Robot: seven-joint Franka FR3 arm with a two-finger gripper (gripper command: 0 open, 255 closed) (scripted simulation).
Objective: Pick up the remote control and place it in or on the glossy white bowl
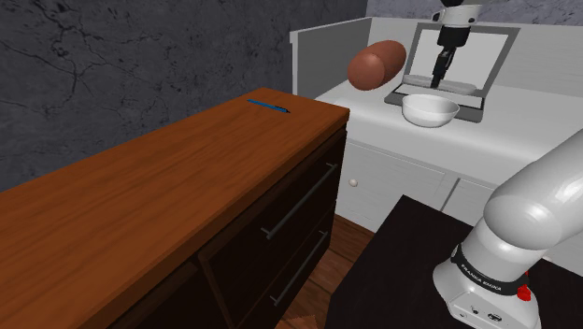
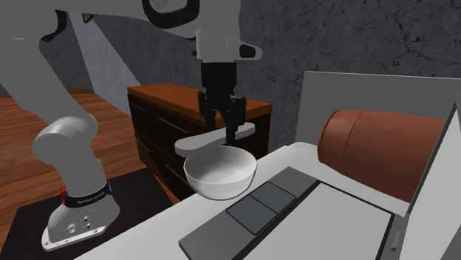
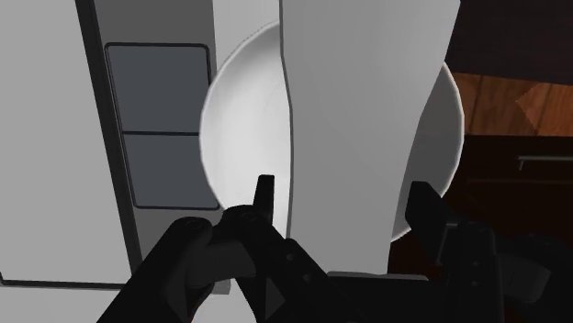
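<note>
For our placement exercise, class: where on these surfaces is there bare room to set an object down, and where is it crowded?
Free: the wooden dresser top, bare up to the blue pen. Crowded: the white counter around bowl, laptop and brown cylinder.

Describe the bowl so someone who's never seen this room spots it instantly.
Find the white counter beside the wooden dresser. Near its edge sits the bowl, directly below the pincer holding the remote. It's round, glossy white and open-topped, unlike the brown cylinder nearby.
</note>
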